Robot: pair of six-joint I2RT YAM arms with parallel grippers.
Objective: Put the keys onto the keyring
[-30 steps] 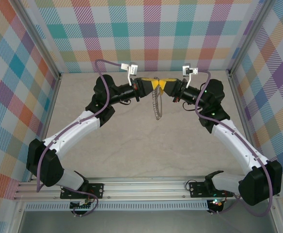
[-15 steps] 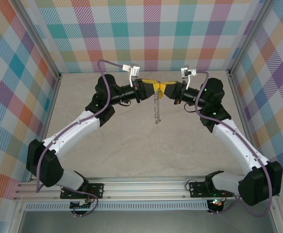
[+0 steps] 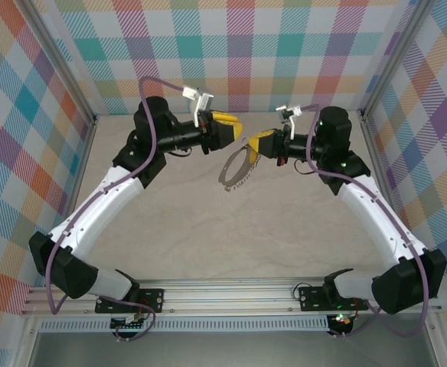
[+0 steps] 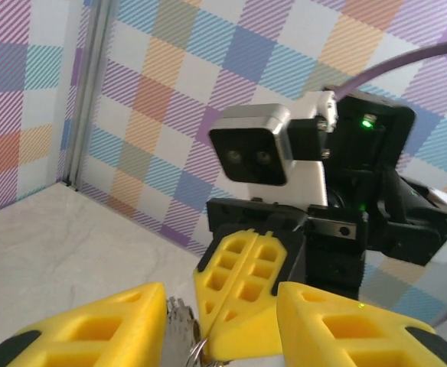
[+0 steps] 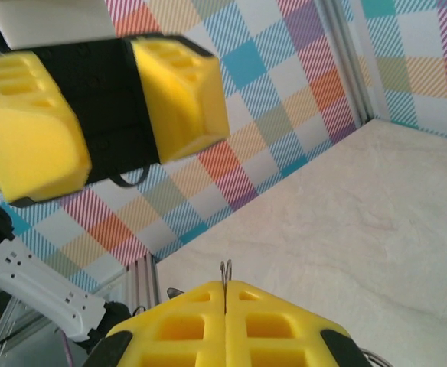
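My right gripper [image 3: 252, 145] is shut on the keyring [image 3: 235, 168], a thin silvery chain loop that hangs from its tips above the table. In the right wrist view a sliver of the ring's wire [image 5: 225, 271] sticks out between the closed yellow fingers [image 5: 177, 325]. My left gripper [image 3: 233, 125] stands open just up-left of it, apart from the ring. In the left wrist view the grey toothed edge of the keyring's loop hangs beside the left finger [image 4: 93, 329], with the right gripper's shut fingers [image 4: 246, 294] behind it.
The beige table [image 3: 231, 229] is bare below the arms. Checked walls [image 3: 239, 53] close in the back and both sides. A metal rail [image 3: 231, 294] carries both arm bases at the near edge.
The left gripper has opened and drawn back up-left from the right gripper. The ring stayed with the right gripper and swung from a straight hang into a spread loop.
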